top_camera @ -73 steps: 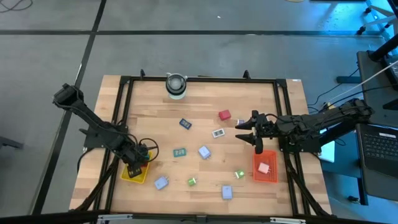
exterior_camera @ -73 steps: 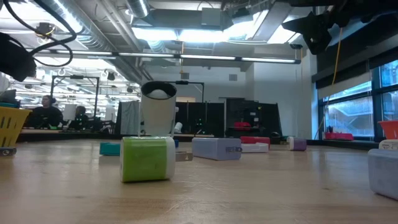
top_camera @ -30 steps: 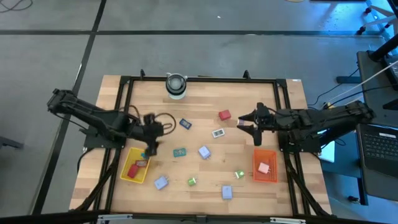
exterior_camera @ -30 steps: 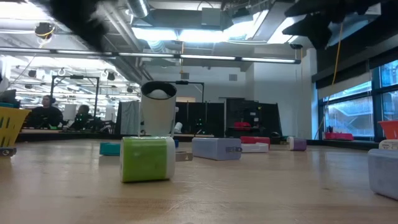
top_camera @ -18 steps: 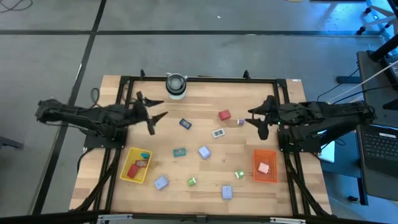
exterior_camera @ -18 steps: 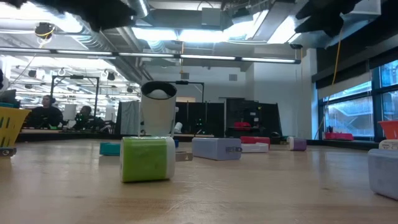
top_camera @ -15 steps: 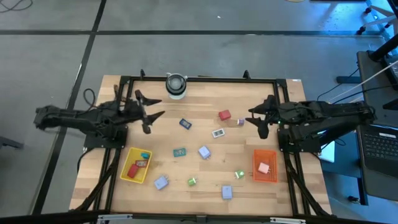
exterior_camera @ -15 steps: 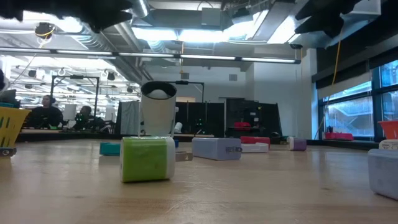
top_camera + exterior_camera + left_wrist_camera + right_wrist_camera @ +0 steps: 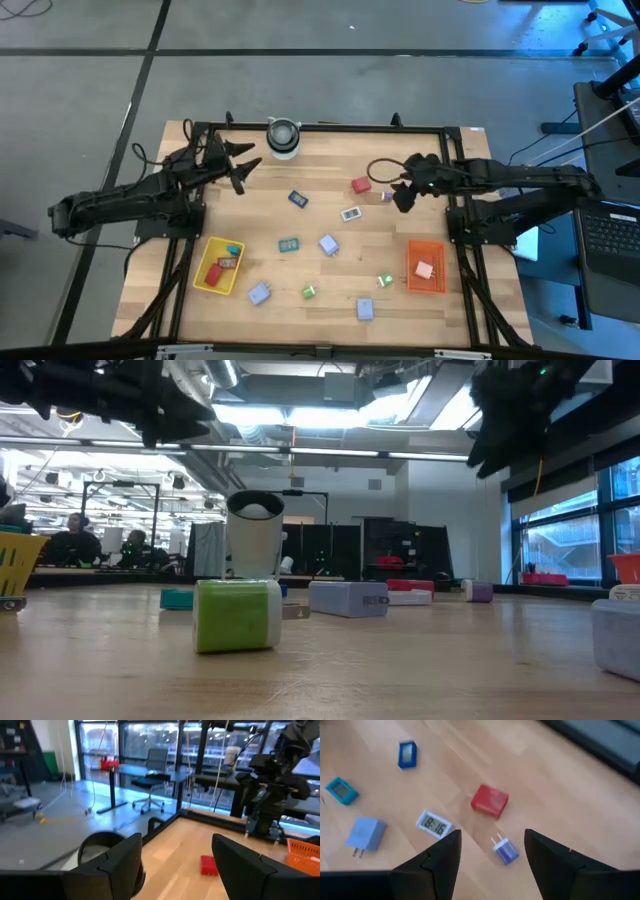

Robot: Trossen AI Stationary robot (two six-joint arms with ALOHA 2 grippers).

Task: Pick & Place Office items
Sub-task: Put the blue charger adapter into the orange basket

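Above table: left claw (image 9: 240, 166) apart, empty; right claw (image 9: 398, 192) apart over purple plug (image 9: 506, 850).

The wooden tabletop (image 9: 320, 160) stands on a grey floor (image 9: 80, 90) crossed by dark seams. At the right edge of the high view a laptop (image 9: 610, 235) sits on a dark surface. The low view looks into a large open workspace with long ceiling light strips (image 9: 300, 410) and exposed ducts; windows (image 9: 560, 540) line its right side. Two people (image 9: 75, 540) sit at far desks. The left wrist view shows tall windows (image 9: 145, 745), an office chair (image 9: 152, 775) and a desk (image 9: 130, 772).
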